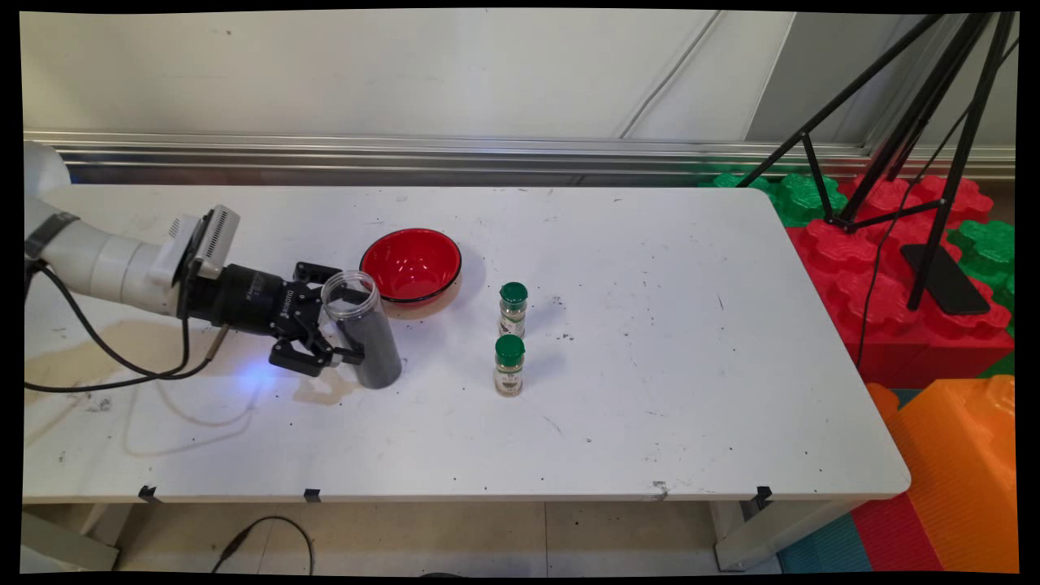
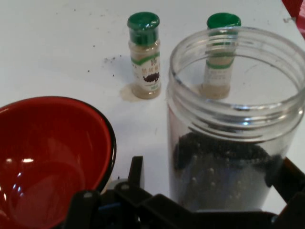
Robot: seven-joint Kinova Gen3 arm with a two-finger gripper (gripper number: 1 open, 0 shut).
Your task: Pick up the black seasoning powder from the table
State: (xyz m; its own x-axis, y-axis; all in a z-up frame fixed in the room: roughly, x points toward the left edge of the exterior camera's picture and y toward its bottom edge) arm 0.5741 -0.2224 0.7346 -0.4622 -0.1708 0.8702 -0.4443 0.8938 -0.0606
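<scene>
My gripper (image 1: 340, 333) was open around a clear jar (image 1: 362, 329) half full of dark grains (no lid on it), standing on the white table (image 1: 650, 390). A red bowl (image 1: 411, 265) sat just behind it; two green-capped spice bottles (image 1: 512, 309) stood farther right.

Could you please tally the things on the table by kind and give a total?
Spice bottles with green caps: 2 (one farther back, one nearer)
Red bowl: 1
Clear open jar of dark grains, between the claw's fingers: 1
Total: 4
</scene>
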